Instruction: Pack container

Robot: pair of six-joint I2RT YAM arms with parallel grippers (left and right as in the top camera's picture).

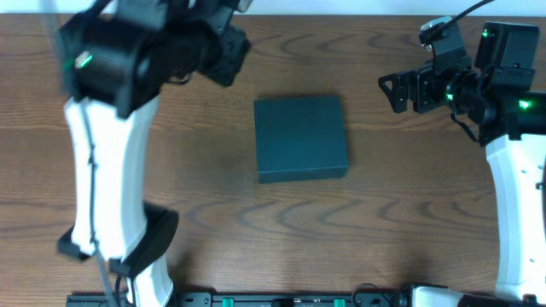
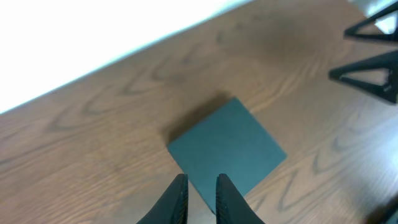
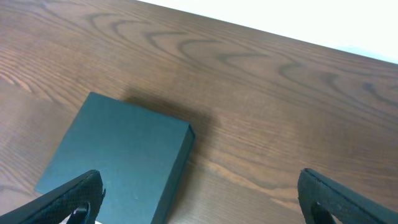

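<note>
Overhead: container (image 1: 301,138) lid down, flat on desk (image 1: 213,196). Left gripper (image 2: 202,180) narrow, slim gap, empty. Right gripper (image 3: 200,180) spread wide, empty.

The table (image 1: 213,213) is dark brown wood with a strong wavy grain, evenly lit, with only soft shadows. Beyond its far edge runs a bright white strip (image 1: 341,7), washed out in both wrist views; wall or floor, I cannot tell. Along the near edge lies a black rail (image 1: 281,300) with small green parts.
</note>
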